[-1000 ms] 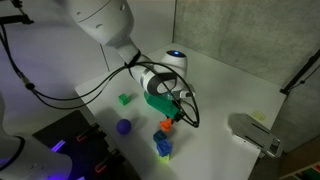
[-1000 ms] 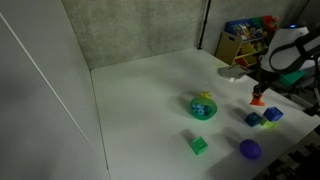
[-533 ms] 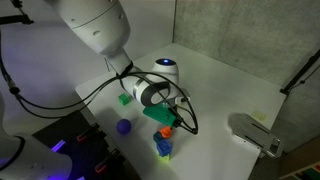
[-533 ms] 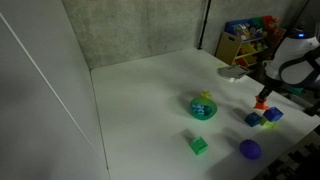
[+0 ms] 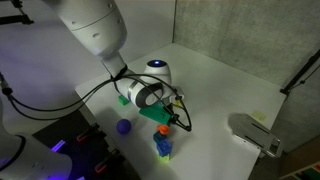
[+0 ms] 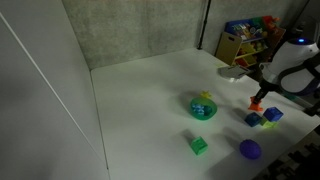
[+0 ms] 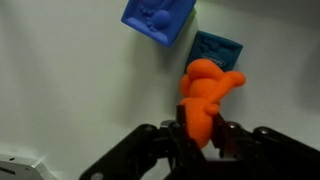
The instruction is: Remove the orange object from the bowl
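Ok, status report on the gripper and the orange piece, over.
Gripper shut on the orange object. Object clear of the bowl, held low near the table. Two blue blocks close beside it, watch those.

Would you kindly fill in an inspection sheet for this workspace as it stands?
Surface: white table, no spills seen.
Job's things: orange object is out of the teal bowl and close to the blue blocks. It does not touch the table.
Clutter: yellow star piece beside the bowl; green block and purple ball lie loose on the table.
Grippers: claw shut on the orange object.
Cables: black cable loops beside the wrist.
Surroundings: toy shelf behind the table.
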`<control>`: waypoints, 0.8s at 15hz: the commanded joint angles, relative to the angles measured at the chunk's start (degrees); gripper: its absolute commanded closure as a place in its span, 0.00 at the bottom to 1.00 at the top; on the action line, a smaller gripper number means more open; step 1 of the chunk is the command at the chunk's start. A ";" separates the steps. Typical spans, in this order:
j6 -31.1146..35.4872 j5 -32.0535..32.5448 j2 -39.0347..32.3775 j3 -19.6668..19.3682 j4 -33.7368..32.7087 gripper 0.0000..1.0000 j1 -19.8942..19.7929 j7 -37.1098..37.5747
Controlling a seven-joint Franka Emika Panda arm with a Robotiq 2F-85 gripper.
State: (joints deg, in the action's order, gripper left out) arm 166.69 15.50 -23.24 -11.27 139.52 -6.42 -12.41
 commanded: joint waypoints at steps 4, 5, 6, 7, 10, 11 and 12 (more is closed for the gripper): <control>3.77 0.72 -6.93 -2.48 -5.97 0.92 6.14 5.77; 3.97 0.50 -8.58 -2.65 -7.56 0.92 7.10 6.62; 4.08 0.40 -10.02 -2.90 -8.94 0.92 8.02 7.41; 4.03 0.14 -11.48 -2.87 -10.44 0.92 8.73 8.10; 4.06 -0.35 -15.10 -3.19 -14.34 0.92 10.69 10.02; 4.14 -0.49 -15.99 -3.26 -15.39 0.92 11.19 10.51; 4.72 -0.44 -16.62 -3.64 -16.06 0.92 11.84 11.04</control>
State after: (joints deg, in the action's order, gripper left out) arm 170.05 15.32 -36.93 -13.50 126.93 3.52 -3.48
